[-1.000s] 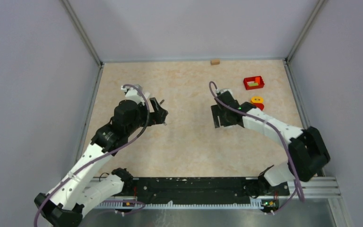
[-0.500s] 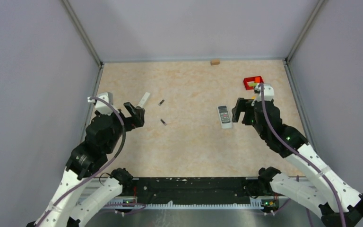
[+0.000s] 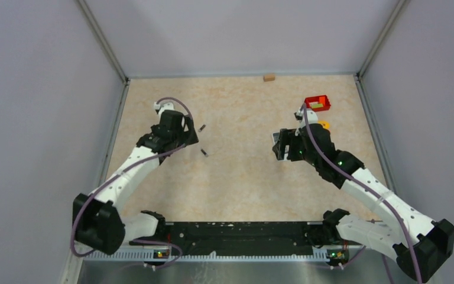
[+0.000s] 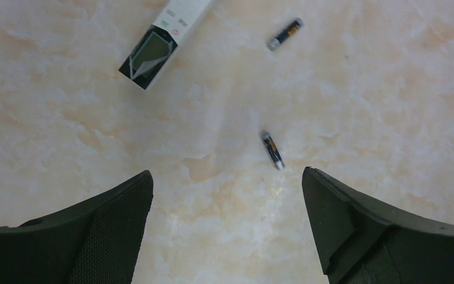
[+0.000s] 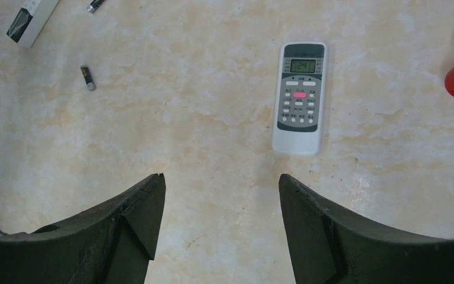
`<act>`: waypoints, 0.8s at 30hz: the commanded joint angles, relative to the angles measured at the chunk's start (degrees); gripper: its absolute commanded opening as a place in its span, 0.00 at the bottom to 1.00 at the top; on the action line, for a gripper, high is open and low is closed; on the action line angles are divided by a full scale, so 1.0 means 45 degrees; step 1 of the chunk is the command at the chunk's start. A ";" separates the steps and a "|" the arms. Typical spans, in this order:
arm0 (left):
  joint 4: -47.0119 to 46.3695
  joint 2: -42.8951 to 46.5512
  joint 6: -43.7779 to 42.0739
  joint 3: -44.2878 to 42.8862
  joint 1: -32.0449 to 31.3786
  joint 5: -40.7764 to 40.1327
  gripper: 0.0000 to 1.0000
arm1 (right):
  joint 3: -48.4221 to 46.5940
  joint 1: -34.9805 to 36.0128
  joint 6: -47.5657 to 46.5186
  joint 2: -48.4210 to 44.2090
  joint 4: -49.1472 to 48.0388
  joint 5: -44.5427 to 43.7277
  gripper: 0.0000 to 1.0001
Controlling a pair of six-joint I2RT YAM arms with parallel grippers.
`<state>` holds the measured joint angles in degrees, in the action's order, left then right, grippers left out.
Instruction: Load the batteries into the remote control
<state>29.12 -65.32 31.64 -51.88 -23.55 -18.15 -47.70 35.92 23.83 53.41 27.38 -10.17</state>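
Jaws of left gripper [image 4: 227, 177] spread wide, empty, 2 batteries [image 4: 272, 150] at 1 o'clock beyond them, right gripper [image 5: 221, 180] parted, holding nothing, remote control [image 5: 300, 97] face-up at 1 o'clock, beige marbled table [image 3: 242, 177], grey walls [image 3: 242, 35]

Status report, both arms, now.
Left gripper open, empty, near battery just ahead, far battery beyond. Right gripper open, empty, remote control ahead, face up. Nothing between jaws and either.
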 commanded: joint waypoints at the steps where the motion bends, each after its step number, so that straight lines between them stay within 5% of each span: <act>1: -0.1814 -0.2205 0.0356 -0.1138 0.2145 0.1775 0.99 | 0.0204 -0.0015 0.0415 -0.0140 -0.1012 0.0775 0.71; 7: -0.1971 -0.5707 -0.0420 -0.3024 0.3542 0.1716 0.99 | 0.0545 -0.0028 0.0667 -0.0113 -0.1239 0.1151 0.70; 14: 0.0813 -0.9709 -0.2070 -0.6681 0.4179 0.2256 0.94 | 0.0689 -0.0018 0.0663 0.0032 -0.1289 0.1140 0.70; 20: 0.0972 -1.0564 -0.2818 -0.6956 0.4179 0.2814 0.92 | 0.0659 -0.0018 0.0620 0.0210 -0.1407 0.1045 0.70; 24: 0.1622 -1.1086 -0.3202 -0.7241 0.4179 0.3402 0.76 | 0.0620 -0.0023 0.0639 0.0362 -0.1438 0.1078 0.70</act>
<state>32.82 -113.75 20.32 -81.78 -4.82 -5.98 -44.51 35.92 26.61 54.35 23.11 -5.65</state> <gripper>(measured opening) 0.826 0.702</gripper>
